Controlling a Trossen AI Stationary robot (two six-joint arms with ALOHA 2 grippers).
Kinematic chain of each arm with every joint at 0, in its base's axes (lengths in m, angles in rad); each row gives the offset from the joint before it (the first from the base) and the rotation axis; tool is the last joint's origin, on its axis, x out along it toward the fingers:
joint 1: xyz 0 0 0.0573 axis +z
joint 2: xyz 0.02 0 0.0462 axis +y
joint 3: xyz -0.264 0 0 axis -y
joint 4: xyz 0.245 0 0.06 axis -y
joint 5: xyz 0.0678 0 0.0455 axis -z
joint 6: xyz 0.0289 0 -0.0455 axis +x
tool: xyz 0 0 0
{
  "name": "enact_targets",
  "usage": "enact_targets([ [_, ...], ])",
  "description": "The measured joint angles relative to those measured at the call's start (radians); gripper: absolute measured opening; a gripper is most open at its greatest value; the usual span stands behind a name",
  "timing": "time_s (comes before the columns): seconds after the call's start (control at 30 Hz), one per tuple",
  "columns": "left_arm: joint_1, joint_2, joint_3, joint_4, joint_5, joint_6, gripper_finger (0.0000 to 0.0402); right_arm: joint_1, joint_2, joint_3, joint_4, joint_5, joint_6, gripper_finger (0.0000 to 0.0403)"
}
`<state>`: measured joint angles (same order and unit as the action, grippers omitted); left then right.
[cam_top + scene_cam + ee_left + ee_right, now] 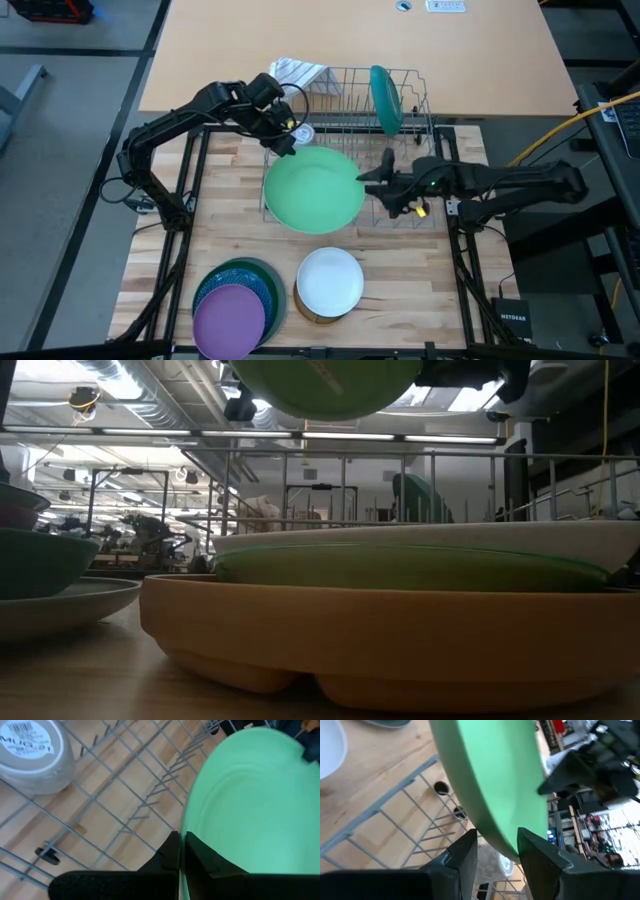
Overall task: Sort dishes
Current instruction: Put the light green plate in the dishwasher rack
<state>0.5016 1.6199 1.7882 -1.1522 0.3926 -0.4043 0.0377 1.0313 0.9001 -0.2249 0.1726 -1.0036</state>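
Note:
A large light green plate [313,188] hangs tilted above the wire dish rack [410,128], with my left gripper [285,143] shut on its far-left rim. My right gripper [372,180] is open at the plate's right edge. In the right wrist view its two fingers [465,855] stand on either side of the rim [502,837]; I cannot tell whether they touch it. A teal plate [385,98] stands on edge in the rack. The low view shows the green plate [320,385] high above the table. My left gripper pinches the green plate's rim [183,827] between its two fingers [200,857], one on each face. The fingers slant down from the table's far left. The plate is lifted clear of the rack and tilted.
A stack of purple, blue, green and teal plates [235,305] sits near the front left. Beside it a white plate [328,280] lies on a green one in a tan dish [380,650]. An upturned cup [32,752] sits in the rack. A striped cloth [300,72] lies behind.

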Motion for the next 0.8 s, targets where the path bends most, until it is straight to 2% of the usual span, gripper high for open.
enact_targets([
  [0.2,0.0,0.0,0.0,-0.008,0.012,-0.02,0.0,0.036,0.066,0.0,0.0,0.004,-0.002,0.0116],
  [0.5,0.0,0.001,0.0,0.001,0.017,0.007,0.0012,0.078,0.101,0.0,0.002,-0.011,-0.01,0.0015],
  [0.6,0.001,0.001,0.0,-0.001,0.017,0.053,0.002,0.092,0.101,0.0,-0.013,-0.016,0.0,0.0012],
  [0.8,0.0,0.001,0.0,0.083,0.016,0.261,0.0045,0.129,0.1,0.0,-0.02,0.001,0.01,0.0018],
])
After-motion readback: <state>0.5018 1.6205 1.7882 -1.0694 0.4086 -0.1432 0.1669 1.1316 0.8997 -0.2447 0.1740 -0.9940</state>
